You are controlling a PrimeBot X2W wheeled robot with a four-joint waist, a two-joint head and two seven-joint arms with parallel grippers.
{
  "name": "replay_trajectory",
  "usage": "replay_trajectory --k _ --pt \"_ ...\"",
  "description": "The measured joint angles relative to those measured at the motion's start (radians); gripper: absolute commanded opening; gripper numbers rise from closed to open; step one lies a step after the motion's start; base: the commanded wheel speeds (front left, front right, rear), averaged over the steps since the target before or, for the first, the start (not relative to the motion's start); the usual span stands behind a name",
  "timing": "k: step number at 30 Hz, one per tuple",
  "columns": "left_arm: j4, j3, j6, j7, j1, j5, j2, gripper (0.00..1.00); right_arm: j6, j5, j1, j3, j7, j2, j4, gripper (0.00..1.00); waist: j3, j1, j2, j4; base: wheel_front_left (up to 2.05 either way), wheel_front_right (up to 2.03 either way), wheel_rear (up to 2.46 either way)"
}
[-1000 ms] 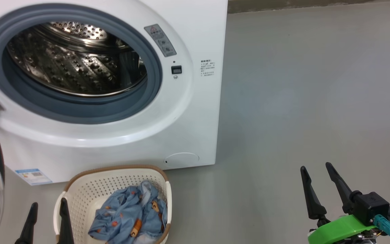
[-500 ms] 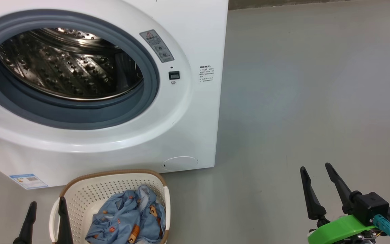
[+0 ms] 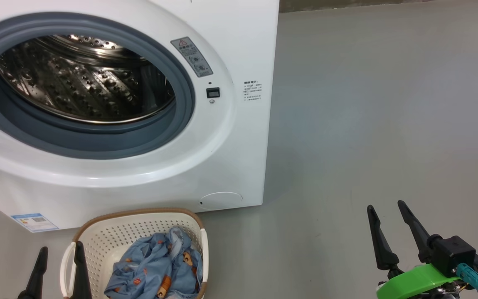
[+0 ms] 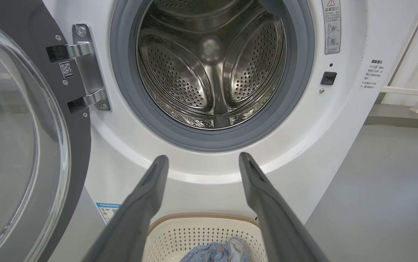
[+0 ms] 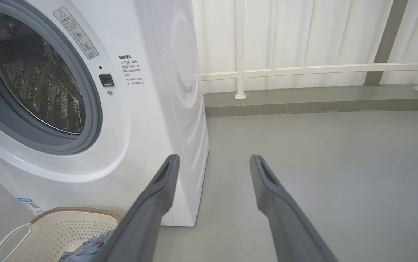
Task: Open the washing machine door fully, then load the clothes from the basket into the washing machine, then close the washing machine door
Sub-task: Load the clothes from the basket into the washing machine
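left hand (image 4: 202,157) is spread wide, holding nothing, pointing at the washer (image 4: 340,138). door (image 4: 12,145) hangs open on the left off its metal hinge (image 4: 85,65). shiny steel drum (image 4: 212,62) sits behind the grey gasket (image 4: 296,91). basket (image 4: 201,233) shows low between the fingers (image 4: 140,207), in front of the washer, with blue clothes (image 4: 216,253) inside.

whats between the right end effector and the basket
Bare grey floor separates the right end effector from the basket, seen in the head view.
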Motion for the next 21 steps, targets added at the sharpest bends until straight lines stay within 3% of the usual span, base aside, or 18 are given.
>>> replay_trajectory --k 21 --pt "0.068 -0.012 -0.024 0.0 -0.07 -0.049 0.0 1.0 0.0 0.019 -0.046 0.017 0.0 0.0 0.025 1.0 0.119 0.0 0.0001 -0.015 0.0 0.0 0.0"
